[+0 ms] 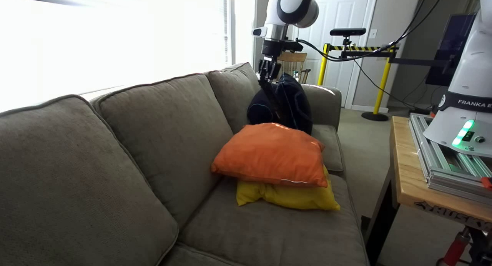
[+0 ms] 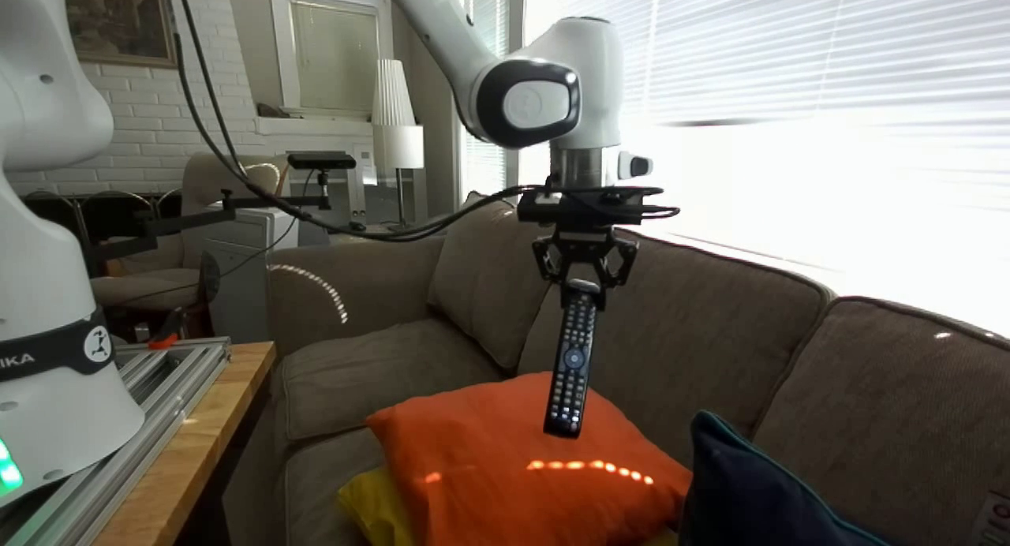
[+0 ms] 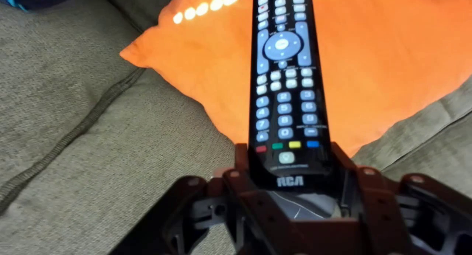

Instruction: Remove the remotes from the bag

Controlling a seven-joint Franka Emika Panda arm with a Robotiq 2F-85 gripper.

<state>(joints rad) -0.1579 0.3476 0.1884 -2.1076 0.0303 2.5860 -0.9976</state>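
- The gripper (image 2: 584, 296) grasps a remote (image 2: 573, 364) by its end.
- In an exterior view, the remote hangs tilted over the orange pillow (image 2: 473, 451).
- The dark bag (image 2: 750, 491) sits to the near right.

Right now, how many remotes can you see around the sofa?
1: a black remote, held in the gripper, seen against the orange pillow in the wrist view. Others may be hidden in the dark bag; its inside doesn't show.
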